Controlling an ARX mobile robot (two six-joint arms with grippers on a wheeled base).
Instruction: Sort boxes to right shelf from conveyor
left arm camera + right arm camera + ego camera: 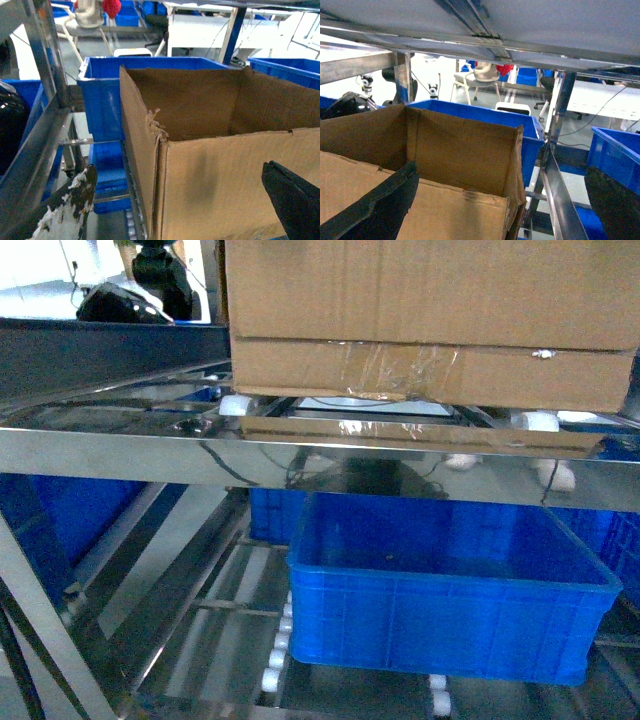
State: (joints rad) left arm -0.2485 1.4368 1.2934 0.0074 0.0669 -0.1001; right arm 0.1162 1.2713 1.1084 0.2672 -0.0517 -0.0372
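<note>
Brown corrugated cardboard box [430, 315] fills the head view from 12 to 2 o'clock, clear tape along its bottom seam, sitting on the top level of the stainless-steel shelf [120, 455]. White rollers [235, 405] show under the box's lower edge at left and right. Below, at 5 o'clock, a blue crate [450, 605] rests on the lower roller level; more blue crates behind it. No claw visible in this view.

Left wrist view: the box [225, 175] is open-topped, its near wall filling 4 to 6 o'clock, with a torn corner at centre. One dark finger [75, 197] of the left claw [182, 200] at 7 o'clock, white scuffed patches on it, lies outside the box's left wall; the other finger [295, 200] at 4 o'clock sits in front of the near wall. Jaws spread wide; contact with the box cannot be told. Blue crate [100, 95] just behind the box, steel post [47, 60] at 10 o'clock.

Right wrist view: box [450, 150] at 7 to 9 o'clock, its far right corner frayed. Right claw [495, 210] set wide, one finger [375, 210] at 7 o'clock over the box's near wall, the other [615, 205] at 4 o'clock clear of the box. Whether it grips is unclear. Steel rail [560, 200] runs at 5 o'clock, blue crate [485, 120] behind the box, another [615, 150] at 3 o'clock.
</note>
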